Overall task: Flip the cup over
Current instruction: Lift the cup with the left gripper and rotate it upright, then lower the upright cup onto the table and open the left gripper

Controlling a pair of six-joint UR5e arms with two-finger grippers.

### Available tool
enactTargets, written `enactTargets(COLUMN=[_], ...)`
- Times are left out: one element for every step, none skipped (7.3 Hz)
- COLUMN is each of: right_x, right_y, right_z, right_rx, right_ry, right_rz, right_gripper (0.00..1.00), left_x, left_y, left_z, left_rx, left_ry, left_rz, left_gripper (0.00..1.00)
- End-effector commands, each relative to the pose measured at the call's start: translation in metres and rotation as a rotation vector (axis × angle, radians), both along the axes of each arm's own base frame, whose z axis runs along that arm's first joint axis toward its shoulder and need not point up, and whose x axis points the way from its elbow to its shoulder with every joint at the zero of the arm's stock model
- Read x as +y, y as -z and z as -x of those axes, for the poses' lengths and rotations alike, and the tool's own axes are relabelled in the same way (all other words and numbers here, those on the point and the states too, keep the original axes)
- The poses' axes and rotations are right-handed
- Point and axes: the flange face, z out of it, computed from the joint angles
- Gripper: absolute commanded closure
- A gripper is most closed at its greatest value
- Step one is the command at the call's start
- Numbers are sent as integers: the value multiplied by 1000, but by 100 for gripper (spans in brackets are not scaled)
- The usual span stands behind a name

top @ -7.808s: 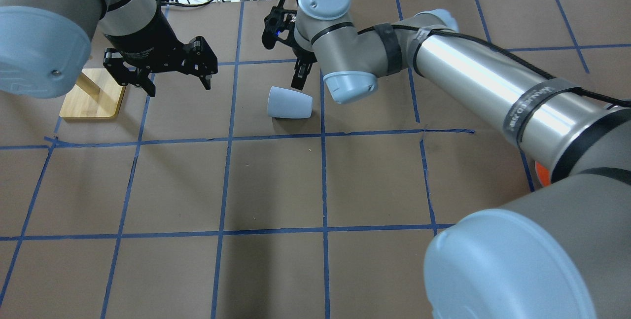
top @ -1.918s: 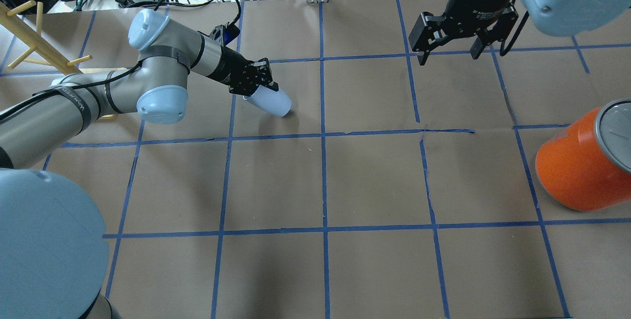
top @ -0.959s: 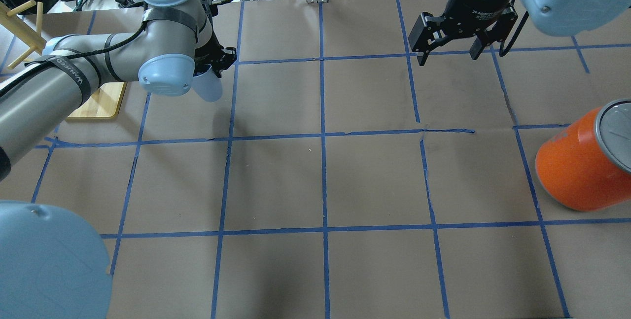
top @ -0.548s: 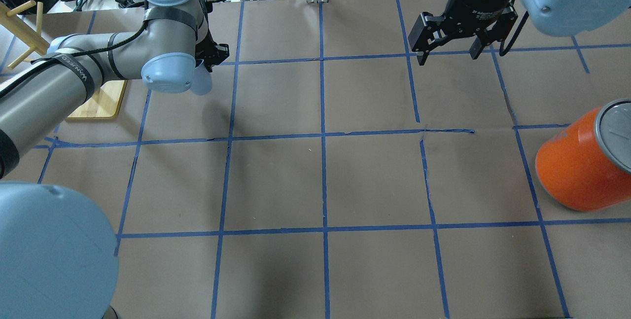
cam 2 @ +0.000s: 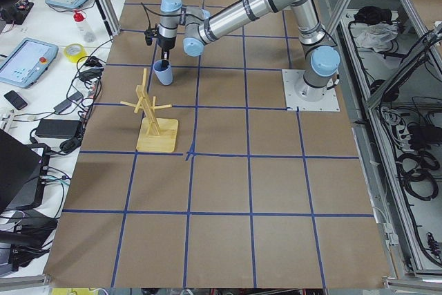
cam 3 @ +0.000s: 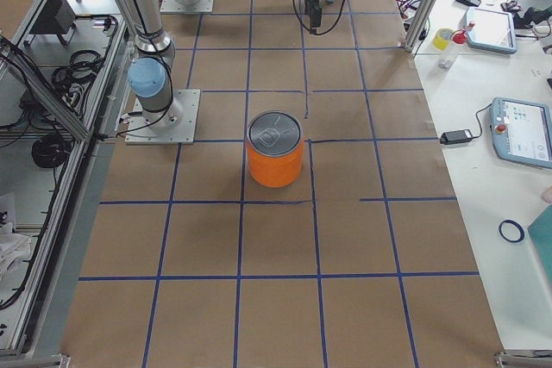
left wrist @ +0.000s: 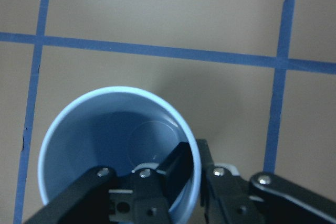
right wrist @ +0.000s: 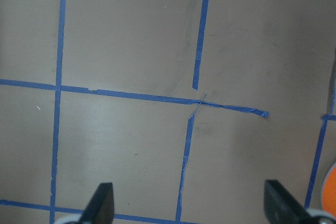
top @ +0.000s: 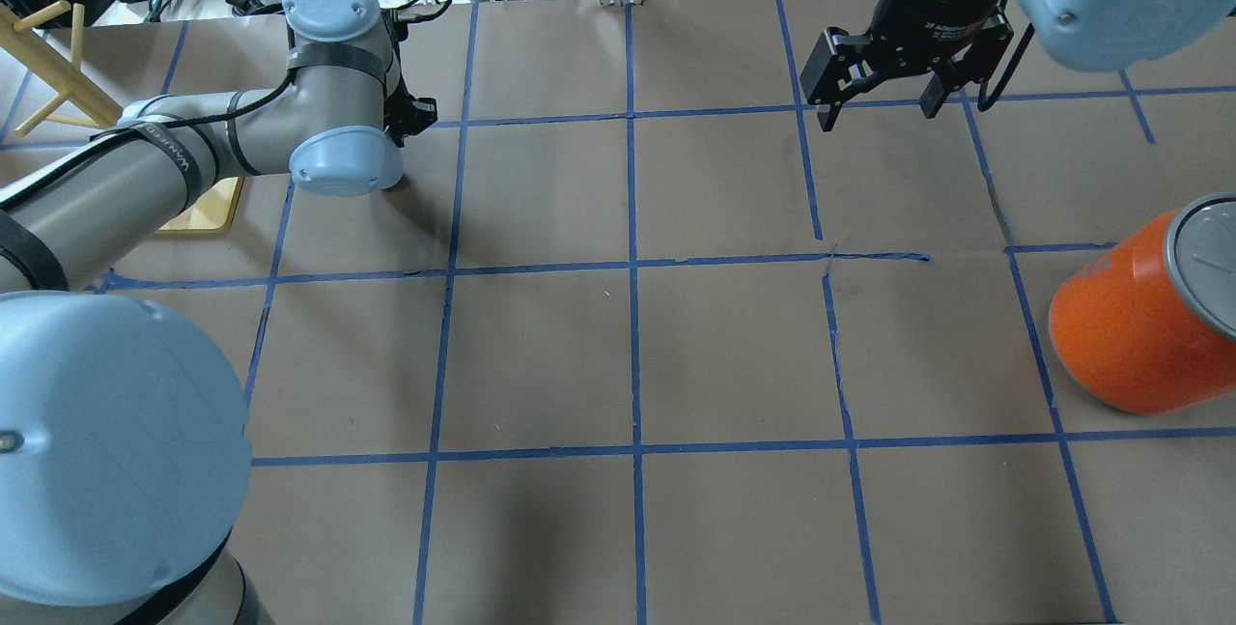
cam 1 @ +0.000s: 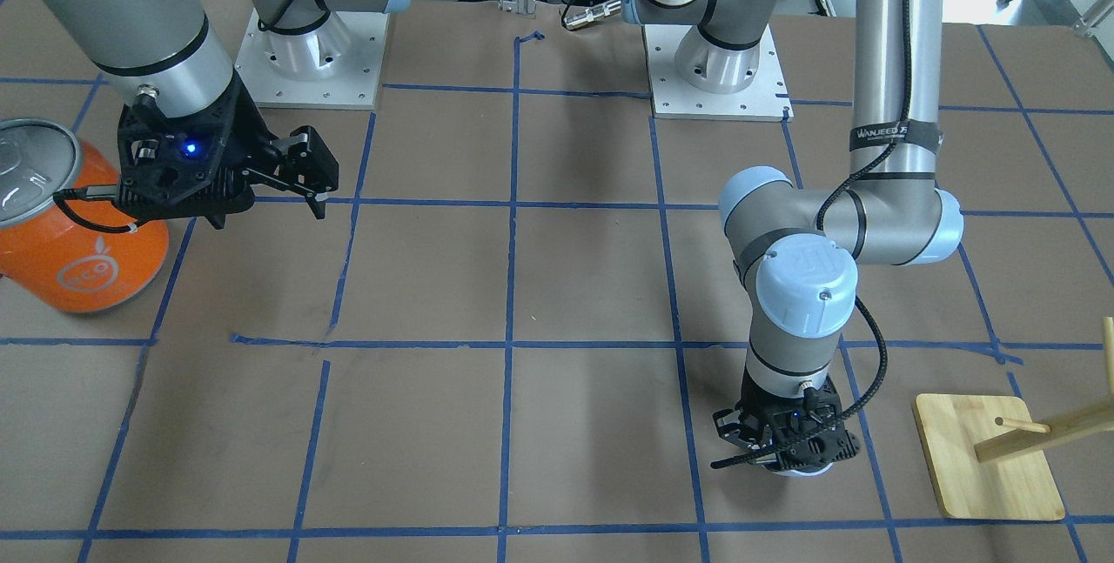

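Here the cup [left wrist: 84, 150] is standing upright, mouth up, directly beneath the left tool [left wrist: 193, 162], which is pinching its wall with one finger inside and one outside. It is showing a smooth, tapered, pale blue body. The right tool [top: 877, 113] is hanging wide open and empty, well apart.

Overhead looks forward and down on the desk [top: 541, 355] from behind the robot. The front view faces back across it, so the orange can [top: 1110, 335] sits at the right edge in one and the left in the other. Side views look along from either end. Wrist views point down, close, the left into the cup [left wrist: 94, 140].
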Motion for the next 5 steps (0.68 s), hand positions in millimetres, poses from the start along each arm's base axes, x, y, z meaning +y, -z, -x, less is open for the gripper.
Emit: enactTargets(right_x=[0, 0, 0, 0, 0], right_y=[0, 1, 1, 2, 1], right_z=[0, 0, 0, 0, 0], right_rx=[0, 0, 0, 0, 0], right_ry=[0, 0, 0, 0, 0], right_rz=[-1, -2, -2, -5, -4], right_gripper=[0, 0, 0, 0, 0], left_x=[-1, -1, -1, -1, -2], left_y=[0, 1, 2, 0, -7], left_z=[0, -1, -1, -1, 0], left_rx=[6, 4, 5, 4, 5], left_ry=[-1, 0, 0, 1, 3], left_rz=[3, 5, 2, 4, 16], left_gripper=[78, 9, 3, 0, 0])
